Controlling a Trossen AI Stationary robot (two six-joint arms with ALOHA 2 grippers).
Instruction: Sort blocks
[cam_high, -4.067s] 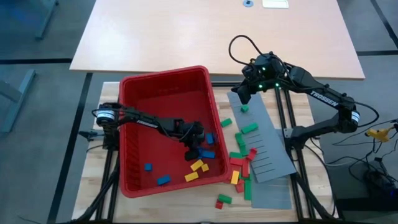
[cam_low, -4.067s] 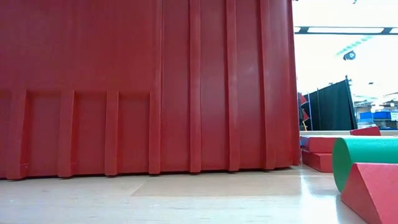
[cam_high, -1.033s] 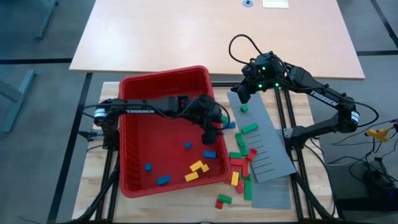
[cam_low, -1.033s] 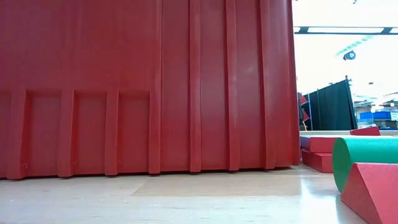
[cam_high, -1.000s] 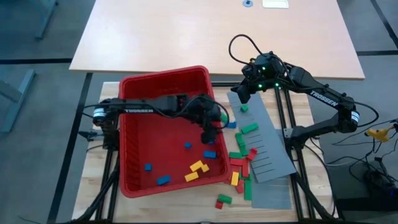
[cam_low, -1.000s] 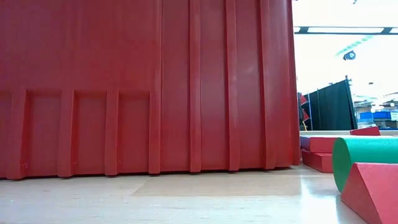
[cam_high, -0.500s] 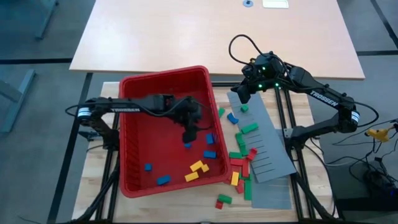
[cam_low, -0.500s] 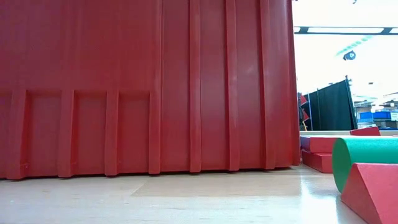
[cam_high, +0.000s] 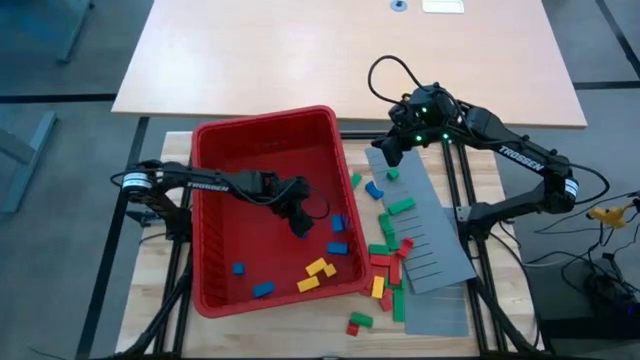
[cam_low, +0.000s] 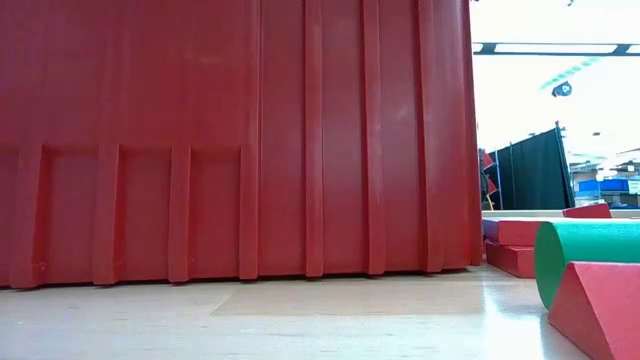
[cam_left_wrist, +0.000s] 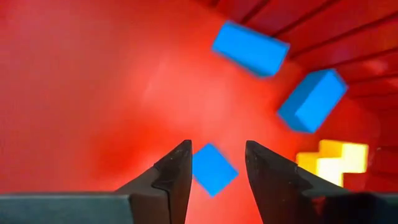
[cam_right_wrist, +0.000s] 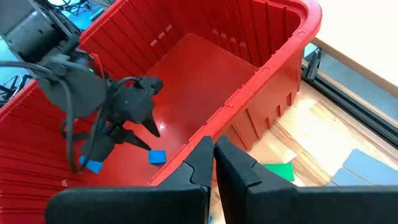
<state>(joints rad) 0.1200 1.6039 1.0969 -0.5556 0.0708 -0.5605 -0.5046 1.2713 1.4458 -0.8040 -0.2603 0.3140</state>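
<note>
Since half a second ago my left arm has pulled back a little toward the left of the frame, and my left gripper (cam_high: 299, 228) now hangs inside the red bin (cam_high: 215, 190), near its middle in the high view. Its fingers (cam_left_wrist: 176, 173) are apart and grasp nothing; in the left wrist view a small blue block (cam_left_wrist: 212, 169) lies on the bin floor between them, but I cannot tell if they touch it. Two more blue blocks (cam_left_wrist: 251, 48) lie farther on, and a yellow block (cam_left_wrist: 328, 163) shows at the right edge of that view.

In the high view other blocks lie in the lower part of the bin, blue (cam_high: 263, 289) and yellow (cam_high: 320, 268). Outside the bin, to its right, red and green blocks (cam_high: 383, 250) lie scattered on the wooden table (cam_high: 150, 290) and on the grey panel (cam_high: 432, 240).

My right gripper (cam_high: 392, 152) waits at the upper end of the grey panel, fingers pressed together, empty.
</note>
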